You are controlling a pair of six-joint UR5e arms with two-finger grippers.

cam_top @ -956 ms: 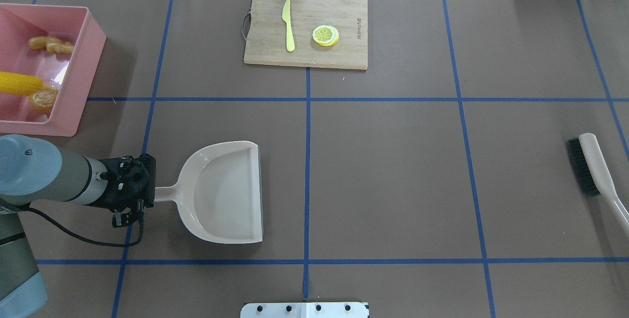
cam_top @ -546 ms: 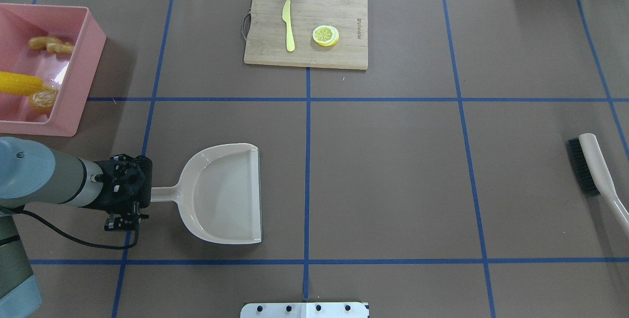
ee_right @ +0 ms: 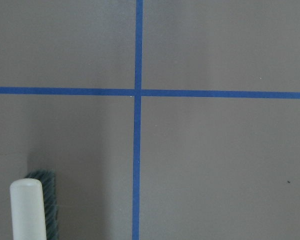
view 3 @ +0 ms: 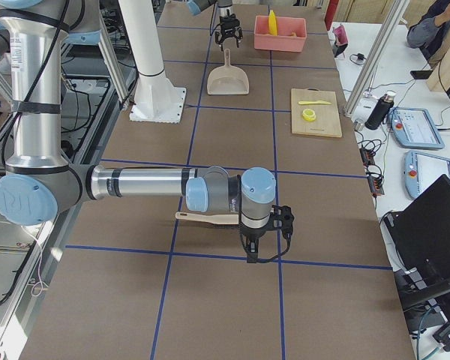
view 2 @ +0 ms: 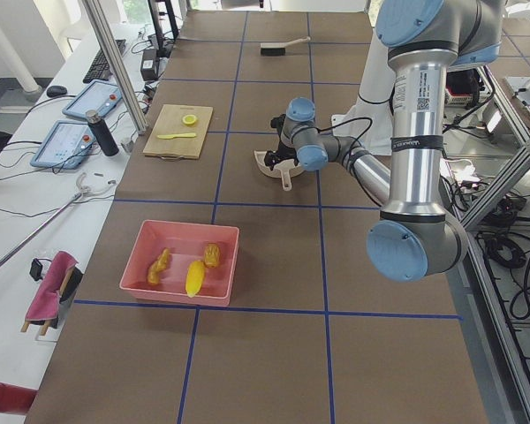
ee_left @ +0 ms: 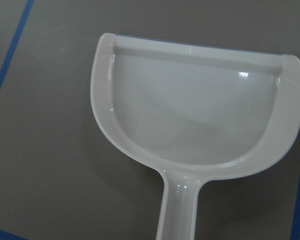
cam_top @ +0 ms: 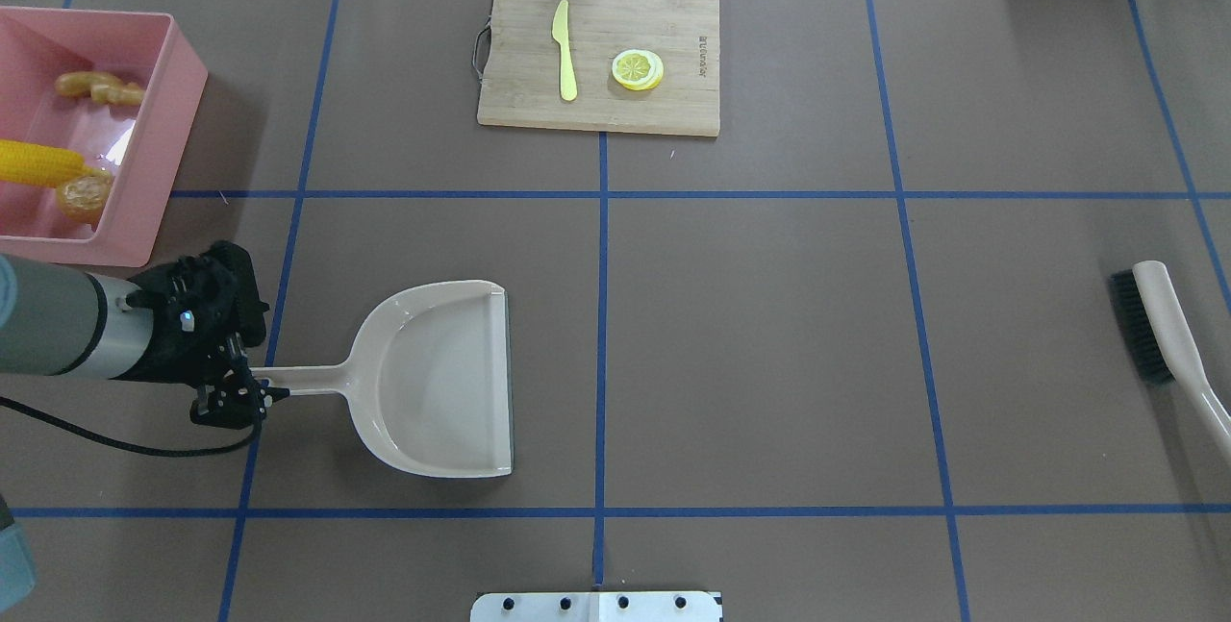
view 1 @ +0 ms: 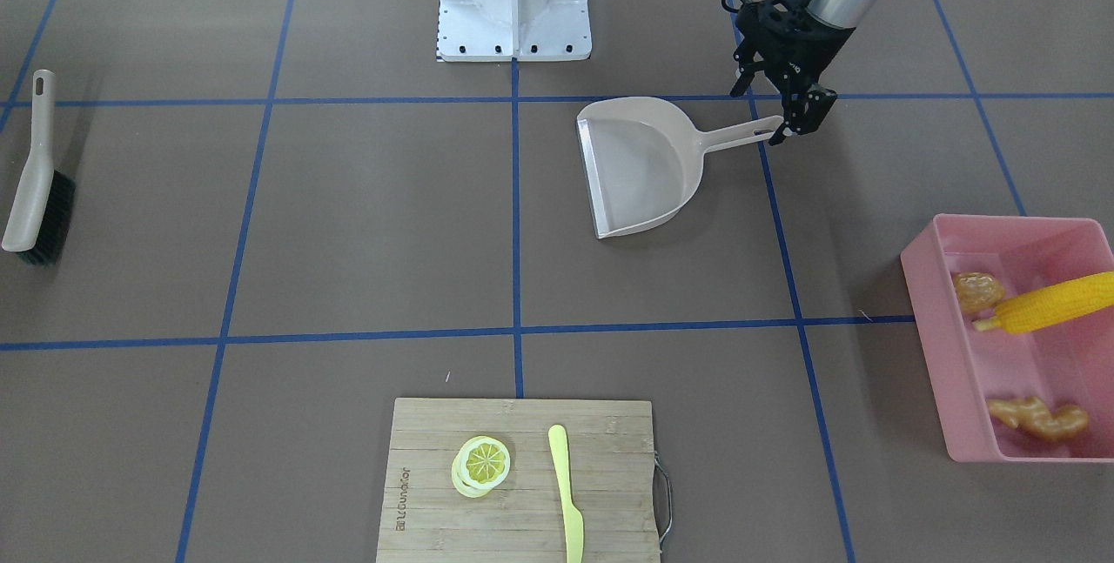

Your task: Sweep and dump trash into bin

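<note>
Dustpan point(cam_top: 433, 382) sits on the desk point(cam_top: 769, 334), left hand point(cam_top: 236, 399) open by its handle tip. Corn point(cam_top: 38, 163), potato point(cam_top: 85, 197), ginger point(cam_top: 99, 87) are in the bin point(cam_top: 178, 103), upper left. Right hand point(view 3: 266, 244): can't tell.

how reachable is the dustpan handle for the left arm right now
Probably yes, easily. The left end effector hangs right at the tip of the dustpan handle, looks open, and nothing lies between them.
</note>
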